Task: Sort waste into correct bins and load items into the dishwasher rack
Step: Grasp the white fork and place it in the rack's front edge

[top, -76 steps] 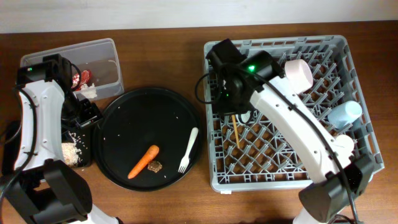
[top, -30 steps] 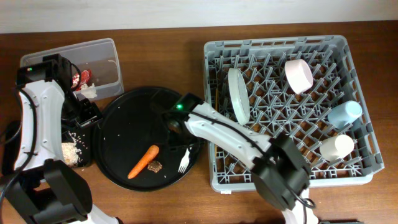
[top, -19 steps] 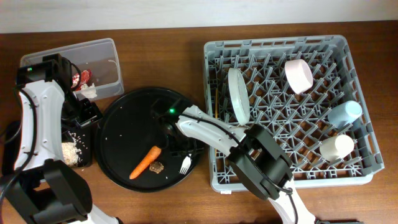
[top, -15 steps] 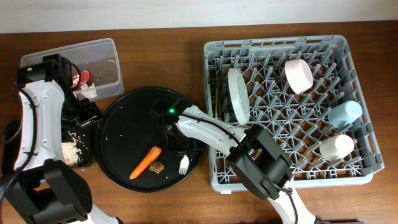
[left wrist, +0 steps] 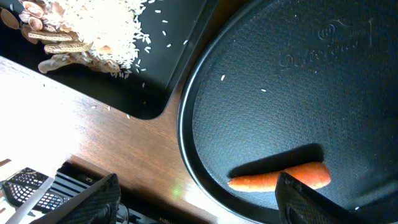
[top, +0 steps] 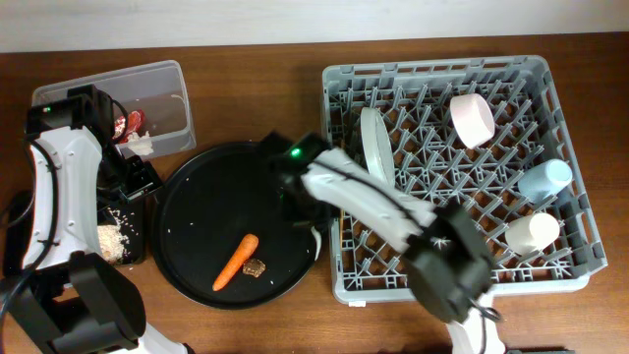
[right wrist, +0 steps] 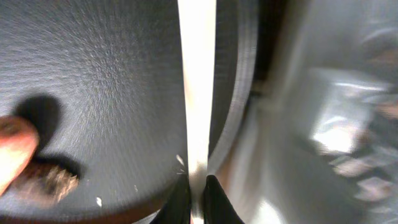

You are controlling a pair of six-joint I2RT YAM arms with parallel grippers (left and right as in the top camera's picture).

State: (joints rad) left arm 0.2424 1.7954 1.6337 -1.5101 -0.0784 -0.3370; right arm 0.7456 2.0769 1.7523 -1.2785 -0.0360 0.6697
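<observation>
Overhead: the grey rack (top: 339, 275) fills the 3 o'clock side of the counter (top: 256, 39). In it a white plate (top: 374, 149) stands on edge at the rack's 10 o'clock. A pink bowl (top: 472, 118) is at its 1 o'clock, a light blue cup (top: 543, 180) at 3 and a small white cup (top: 531, 232) at 4. The round black tray (top: 197, 167) lies at centre, with the carrot (top: 236, 262) and the brown chunk (top: 256, 266) touching at its 6 o'clock. The right arm (top: 393, 206) reaches over the rack. The right gripper (top: 300, 202) is at the tray's 3 o'clock rim, with a bit of the white fork (top: 316, 239) showing just below it. At 10 o'clock sits the clear tub (top: 162, 88), holding the red wrapper (top: 125, 124). At 9 o'clock the left arm (top: 59, 177) hangs over the black rectangular tray (top: 136, 251), which holds the rice (top: 106, 241).

Left wrist: the left gripper (left wrist: 196, 183) is spread wide above the round tray's rim, pinching nothing. The carrot lies at 5 o'clock and the rice at 11.

Right wrist: the right gripper pinches the fork's handle at 6 o'clock, and the handle runs straight up to 12. The brown chunk is at 8 o'clock. The 3 o'clock side is a grey blur.
</observation>
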